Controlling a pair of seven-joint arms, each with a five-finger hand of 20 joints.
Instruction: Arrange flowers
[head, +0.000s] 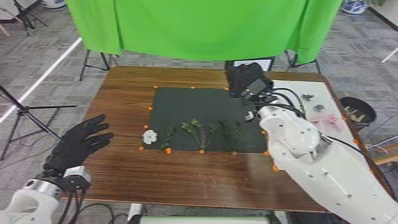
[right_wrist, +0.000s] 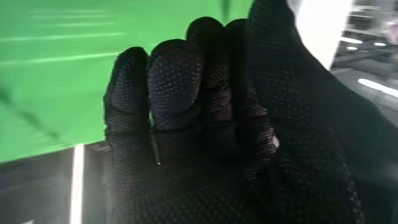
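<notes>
Over the back right part of the dark mat (head: 182, 97), my right hand (head: 249, 77) is raised with closed fingers; the right wrist view has this hand (right_wrist: 209, 165) against the green cloth. My left hand (head: 78, 145) is open above the table's left edge. On the mat's front part, a white flower (head: 149, 136) lies at the left corner, beside a short green sprig (head: 167, 139). A leafy stem (head: 194, 129) and a darker green sprig (head: 233, 136) lie farther right. Pink flowers (head: 329, 121) and small grey-green pieces (head: 307, 97) rest on the white sheet (head: 298, 86).
The brown table (head: 200, 177) has orange markers around the mat. A green cloth (head: 204, 30) hangs behind its far edge. A black bin (head: 358, 110) stands at the right, and a dark-framed white object (head: 265, 64) is behind my right hand.
</notes>
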